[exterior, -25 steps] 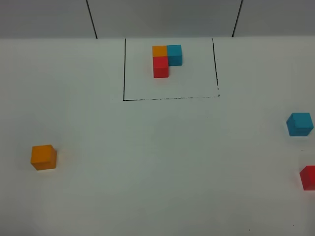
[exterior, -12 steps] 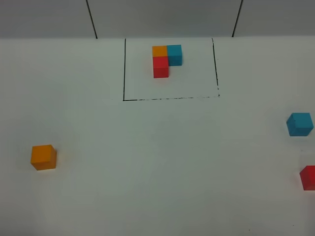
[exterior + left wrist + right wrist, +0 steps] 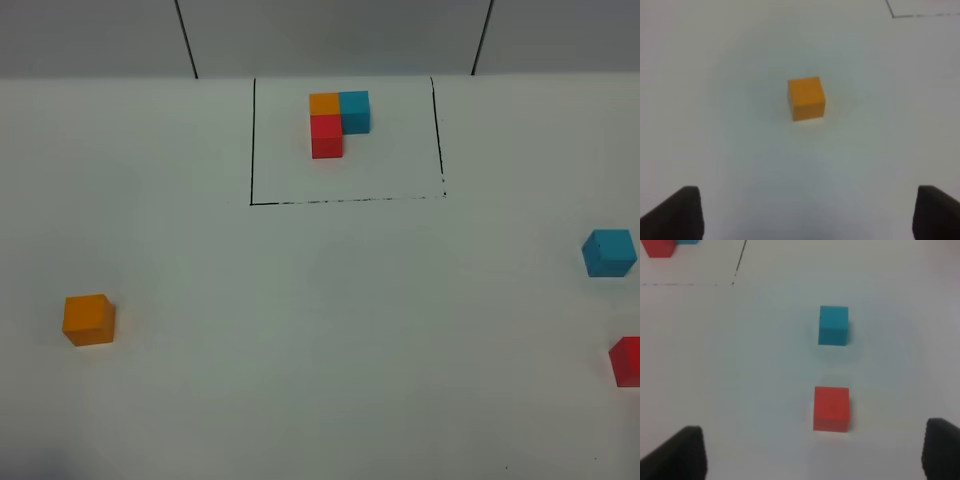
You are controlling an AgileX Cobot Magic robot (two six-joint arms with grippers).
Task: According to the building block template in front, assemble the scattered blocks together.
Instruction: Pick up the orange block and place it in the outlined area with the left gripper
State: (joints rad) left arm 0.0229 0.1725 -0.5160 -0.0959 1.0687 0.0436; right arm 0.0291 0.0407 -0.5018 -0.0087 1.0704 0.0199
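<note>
Three loose cubes lie well apart on the white tabletop (image 3: 300,330). Farthest left, the small matte orange cube (image 3: 88,319) sits alone, straight ahead of the left gripper (image 3: 805,215), whose jaws stand wide open and empty, with nothing between. At the far middle, the joined orange, red and blue L-shaped template (image 3: 338,122) rests inside a thin black drawn outline (image 3: 345,200). On the right, the matte cyan-blue cube (image 3: 609,252) and the matte red cube (image 3: 627,361) lie near each other; the right gripper (image 3: 810,452), likewise spread open and empty, faces both, the red one nearer, the blue beyond it.
</note>
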